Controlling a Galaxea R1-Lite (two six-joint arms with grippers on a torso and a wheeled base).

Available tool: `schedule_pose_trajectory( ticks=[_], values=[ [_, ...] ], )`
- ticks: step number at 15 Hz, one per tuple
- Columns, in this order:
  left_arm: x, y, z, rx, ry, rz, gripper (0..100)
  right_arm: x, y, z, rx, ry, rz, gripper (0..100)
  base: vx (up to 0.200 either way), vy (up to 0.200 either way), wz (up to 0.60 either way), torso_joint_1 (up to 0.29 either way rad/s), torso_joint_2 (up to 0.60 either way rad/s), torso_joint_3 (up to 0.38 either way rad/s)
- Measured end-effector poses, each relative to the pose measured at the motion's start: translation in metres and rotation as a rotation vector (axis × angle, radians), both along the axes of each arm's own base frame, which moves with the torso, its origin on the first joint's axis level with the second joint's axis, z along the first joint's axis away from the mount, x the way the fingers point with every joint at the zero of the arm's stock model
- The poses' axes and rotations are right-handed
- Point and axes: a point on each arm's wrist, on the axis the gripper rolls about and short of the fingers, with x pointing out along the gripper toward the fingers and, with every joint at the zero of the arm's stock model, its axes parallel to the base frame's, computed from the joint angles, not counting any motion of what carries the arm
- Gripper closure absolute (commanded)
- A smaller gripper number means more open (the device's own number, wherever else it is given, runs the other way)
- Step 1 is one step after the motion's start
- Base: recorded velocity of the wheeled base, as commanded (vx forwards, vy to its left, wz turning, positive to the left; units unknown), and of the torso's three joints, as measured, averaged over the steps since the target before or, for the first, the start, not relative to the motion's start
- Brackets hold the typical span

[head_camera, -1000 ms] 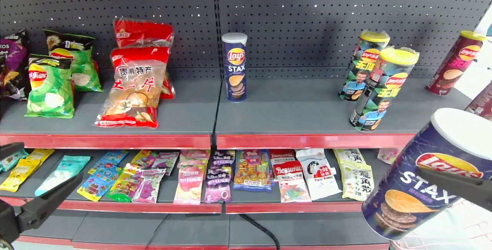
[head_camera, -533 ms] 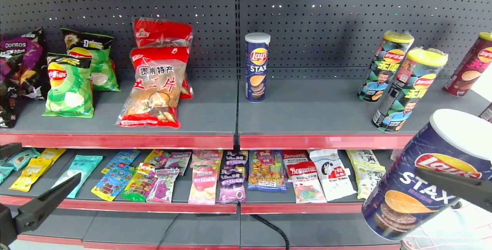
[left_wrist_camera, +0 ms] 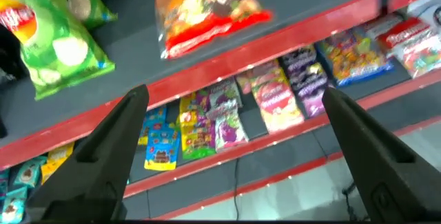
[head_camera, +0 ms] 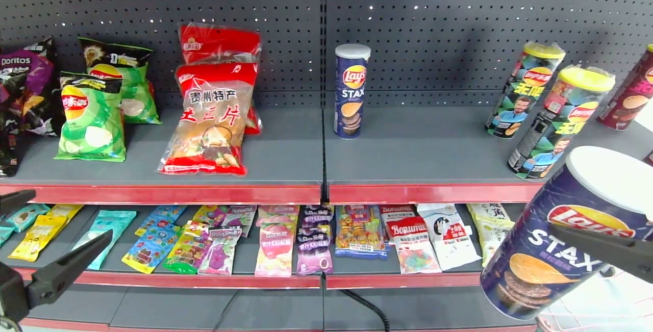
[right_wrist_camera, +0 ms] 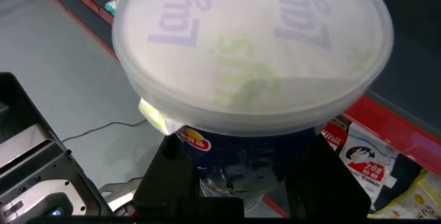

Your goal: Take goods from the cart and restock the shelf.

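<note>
The left gripper (head_camera: 71, 214) hangs low at the left, level with the lower shelf's candy packets (head_camera: 219, 243), its fingers spread wide and holding nothing. On the upper shelf (head_camera: 408, 153) lie green chip bags (head_camera: 92, 123) and a red bag (head_camera: 211, 123). A blue can (head_camera: 351, 91) stands upright near the middle, with yellow-lidded cans (head_camera: 561, 123) farther right. At the far right the right gripper (right_wrist_camera: 244, 182) is clamped on a second blue chips can (head_camera: 551, 240), which is tilted with its lid up and away from the shelf and held off the shelf's front. The pale mesh beneath it is probably the cart (head_camera: 612, 304).

Chip bags (head_camera: 92, 123) left on upper shelf (head_camera: 408, 161), can (head_camera: 351, 92) centre; candy packets (head_camera: 275, 243) below
</note>
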Motion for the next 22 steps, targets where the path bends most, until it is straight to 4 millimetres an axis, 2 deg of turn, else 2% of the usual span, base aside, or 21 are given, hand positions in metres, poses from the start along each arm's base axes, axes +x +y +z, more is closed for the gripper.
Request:
schedule_pose_trajectory(
  ticks=[6, 13, 21, 22],
  values=[
    [-0.0001, 0.0, 0.0007, -0.001, -0.003, 0.001, 0, 0.0004, 0.0001, 0.0, 0.0, 0.002, 0.001, 100, 0.0, 0.0, 0.0, 0.0, 0.0, 0.0],
    [0.0001, 0.0003, 0.0018, 0.0, -0.008, 0.012, 0, 0.0009, 0.0002, -0.0003, -0.001, 0.004, -0.001, 100, 0.2, 0.0, 0.0, 0.006, 0.0, 0.004],
    [0.0008, 0.0, 0.0008, 0.013, -0.004, 0.006, 0, 0.0027, 0.0008, -0.0009, -0.002, 0.011, 0.0, 100, 0.0, 0.0, 0.0, 0.0, 0.0, 0.0],
    [0.0011, 0.0, 0.0007, 0.016, -0.003, 0.006, 0, 0.0029, 0.0007, -0.001, -0.002, 0.012, -0.001, 100, 0.2, 0.0, 0.0, -0.002, 0.01, 0.007]
  ],
)
